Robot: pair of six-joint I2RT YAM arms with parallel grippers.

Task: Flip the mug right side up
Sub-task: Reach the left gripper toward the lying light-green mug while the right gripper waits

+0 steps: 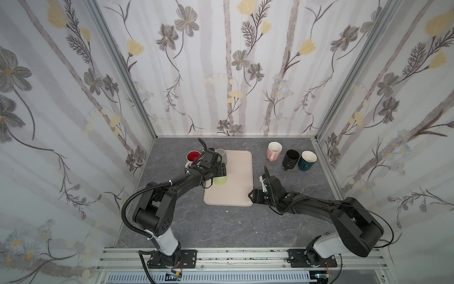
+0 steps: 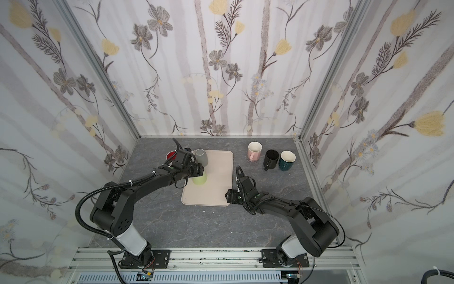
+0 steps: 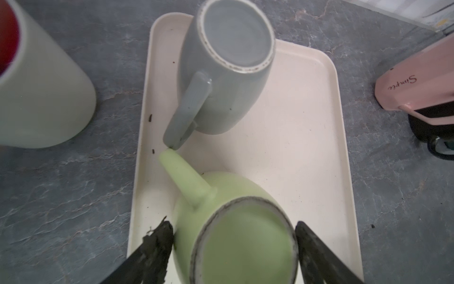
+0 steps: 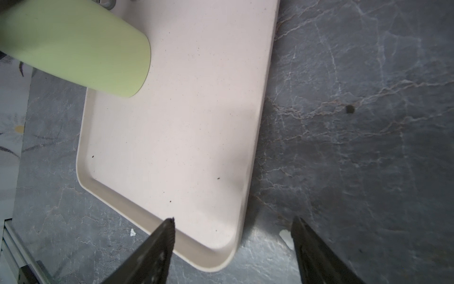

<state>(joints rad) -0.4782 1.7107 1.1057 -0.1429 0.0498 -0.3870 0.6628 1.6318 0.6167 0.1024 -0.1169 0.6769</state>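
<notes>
- While the green mug (image 3: 228, 201) stands bottom-up on the tray (image 3: 307, 147), near its left edge, my left gripper (image 3: 233, 231) clamps its sides.
- My right gripper (image 4: 233, 233) hangs with fingers spread apart above the tray's near right corner.

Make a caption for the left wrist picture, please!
Left tool straddles the upside-down green mug on the tray, gray mug upside down nearby.
</notes>
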